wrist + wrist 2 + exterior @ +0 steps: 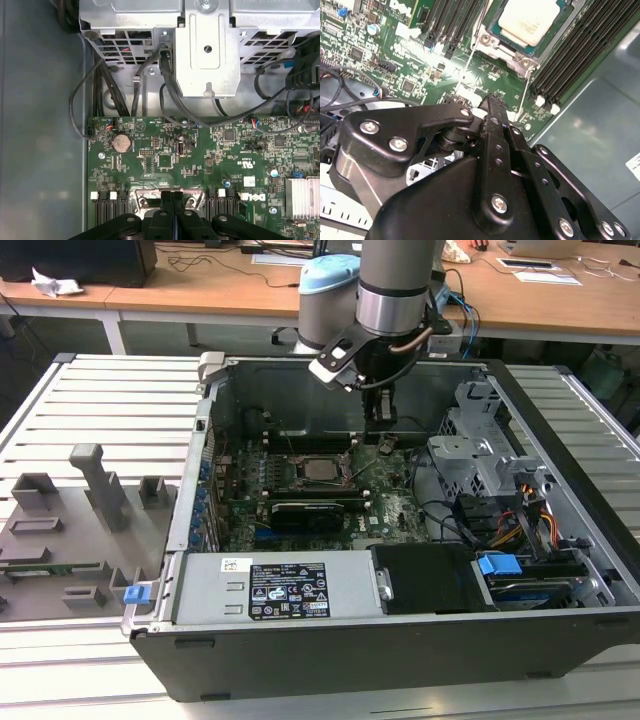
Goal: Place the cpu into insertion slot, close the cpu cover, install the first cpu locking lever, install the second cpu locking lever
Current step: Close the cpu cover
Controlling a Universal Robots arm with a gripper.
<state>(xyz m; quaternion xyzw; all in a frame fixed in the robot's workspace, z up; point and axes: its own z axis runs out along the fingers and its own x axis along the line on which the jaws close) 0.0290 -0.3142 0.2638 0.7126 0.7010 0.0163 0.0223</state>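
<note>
From here I count one robot arm (395, 280), one open computer case (560, 640), one green board (395, 508), one chip (318, 469), one black card (310, 512), two blue tabs (497, 565), one coin battery (121, 144), and perhaps eight memory slots (570, 55).

In the exterior view the arm (398, 285) comes down from above, its silver-grey wrist (392, 308) upright and a light-blue joint cap (328, 278) toward the exterior view's left. The black gripper (379, 422) hangs straight below the wrist, pointing downward. In both wrist views the gripper (492, 103) (172, 196) has its jaws pressed flat together, with the linkage bars (415, 127) splayed out to either side.
</note>
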